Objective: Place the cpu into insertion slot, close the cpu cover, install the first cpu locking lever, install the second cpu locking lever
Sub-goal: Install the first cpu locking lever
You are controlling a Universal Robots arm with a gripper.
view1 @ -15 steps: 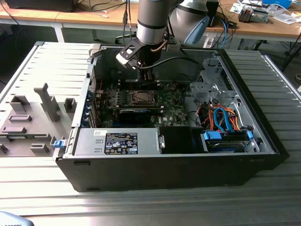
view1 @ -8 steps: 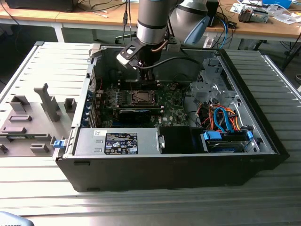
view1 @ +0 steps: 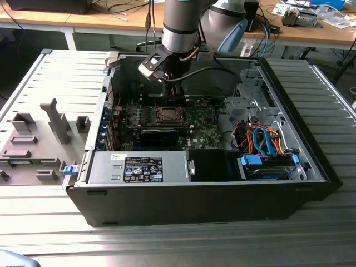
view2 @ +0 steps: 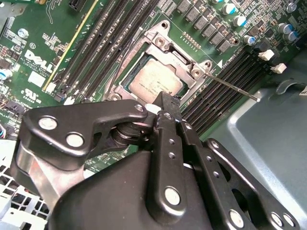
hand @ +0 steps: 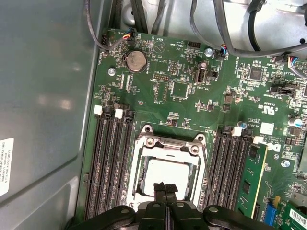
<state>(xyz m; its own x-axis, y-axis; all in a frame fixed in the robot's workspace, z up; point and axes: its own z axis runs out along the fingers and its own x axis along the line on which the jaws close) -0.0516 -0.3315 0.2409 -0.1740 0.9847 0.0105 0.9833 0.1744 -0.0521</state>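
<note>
Your hand (hand: pixel 165 188) has its fingers pressed together on nothing, tips low over one edge of the cpu (hand: pixel 169 170), a pose I judge suits pushing rather than picking. The cpu lies flat in the insertion slot (hand: pixel 138 178) with the cpu cover (hand: pixel 170 145) folded down around it. A thin locking lever (hand: pixel 207 172) runs alongside; I can't tell whether it's latched.

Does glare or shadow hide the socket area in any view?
Exterior view: the case interior is dim, the cpu dark beneath the arm. First wrist view: even light, mild sheen on the cpu cover. Second wrist view: bright highlights on the cpu cover, nothing washed out.
</note>
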